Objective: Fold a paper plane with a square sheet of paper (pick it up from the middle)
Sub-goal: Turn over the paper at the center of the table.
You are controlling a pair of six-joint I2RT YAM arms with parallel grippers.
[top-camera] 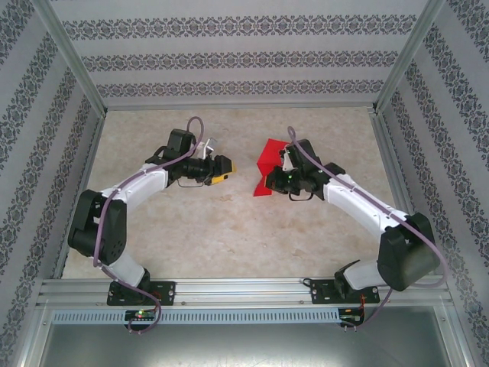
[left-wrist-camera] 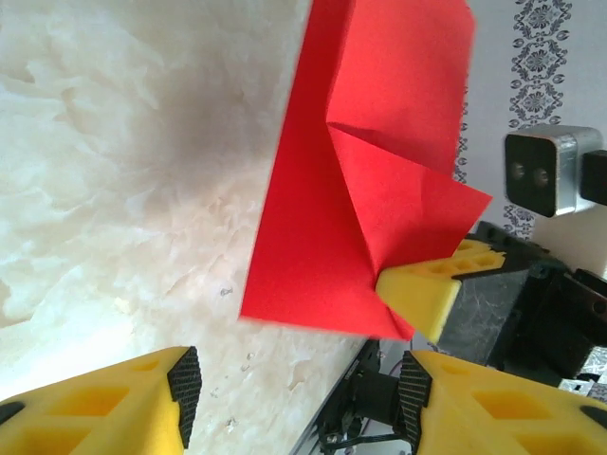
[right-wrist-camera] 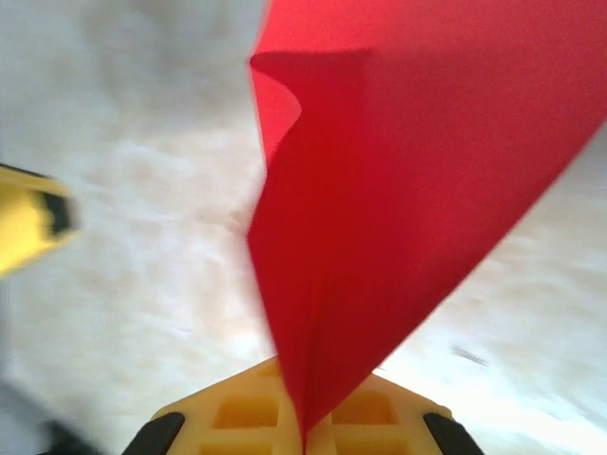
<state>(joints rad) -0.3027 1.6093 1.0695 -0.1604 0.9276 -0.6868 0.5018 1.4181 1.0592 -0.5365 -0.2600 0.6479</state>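
Observation:
The square sheet of paper [top-camera: 268,159] is bright red and creased into a narrower, folded shape. It is held up off the table at centre right. My right gripper [top-camera: 280,178] is shut on its lower corner. In the right wrist view the paper [right-wrist-camera: 398,190] rises from between the closed yellow fingers of the right gripper [right-wrist-camera: 305,438]. In the left wrist view the paper [left-wrist-camera: 379,171] shows diagonal creases, and a right finger [left-wrist-camera: 427,296] pinches its corner. My left gripper [top-camera: 227,170] faces the paper from the left, a short gap away. Seen from its own wrist, the left gripper [left-wrist-camera: 299,398] is open and holds nothing.
The table [top-camera: 229,229] has a pale marbled top. Aluminium rails [top-camera: 229,290] run along its near edge and up its sides, and patterned walls [top-camera: 229,57] enclose it. The right arm's wrist camera [left-wrist-camera: 550,171] sits just behind the paper. A left fingertip [right-wrist-camera: 28,227] shows blurred at the left edge.

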